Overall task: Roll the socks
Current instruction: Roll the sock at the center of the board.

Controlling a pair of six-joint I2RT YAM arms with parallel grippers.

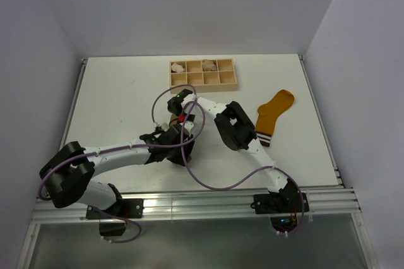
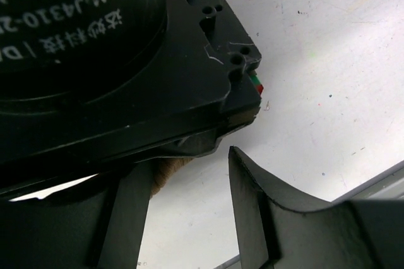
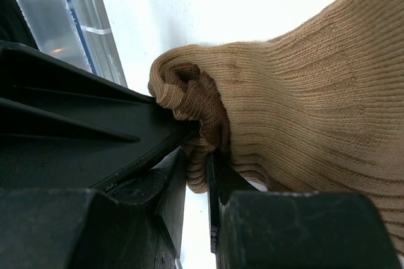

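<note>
overhead, the mustard sock point(image 1: 273, 116) is seen lying flat on the worktop point(image 1: 113, 105) to the right of the arms, untouched and apart from the compartment tray point(image 1: 203, 73) at the far side. the two arms are crowded together at the middle, and what lies between them is hidden there.

from the left wrist, the left hand point(image 2: 189, 218) is seen with its fingers apart and only bare worktop between them. a scrap of the tan sock point(image 2: 167, 167) shows just past one fingertip, under the black body of the other arm.

from the right wrist, the right hand point(image 3: 197, 155) is seen clamped on the bunched end of the tan sock, while the ribbed leg is laid out across the worktop.

the step in hand is judged to be the rolling of the tan sock, barely begun. to be done well, the pinch should be held firm and the bunched end turned over along the leg, so that a tight, straight roll is wound. the free leg is best pinned by the left hand, brought down clear of the other wrist, since the arms are very close. slack is likely to be drawn in if the soft fabric is pulled unevenly.
</note>
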